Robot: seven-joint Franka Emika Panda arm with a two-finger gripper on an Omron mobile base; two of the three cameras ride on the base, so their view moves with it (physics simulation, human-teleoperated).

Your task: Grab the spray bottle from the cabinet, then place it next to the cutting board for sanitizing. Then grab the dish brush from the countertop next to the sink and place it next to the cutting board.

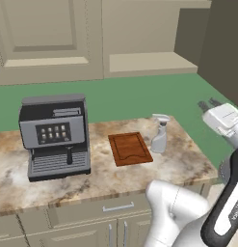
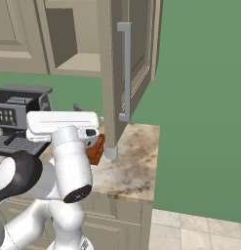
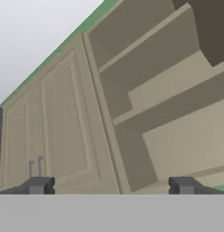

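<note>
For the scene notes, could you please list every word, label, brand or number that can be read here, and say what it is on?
There is no text that can be read.
Coffee machine: its front panel has small pale button marks, too small to read.
Robot arm: faint grey lettering on the dark link, too blurred to read.
Spray bottle: no label shows.

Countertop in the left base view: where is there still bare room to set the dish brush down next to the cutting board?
Bare countertop lies in front of the cutting board toward the counter's edge, and in the strip between it and the coffee machine. The board's right side is crowded: the spray bottle stands close beside it.
</note>
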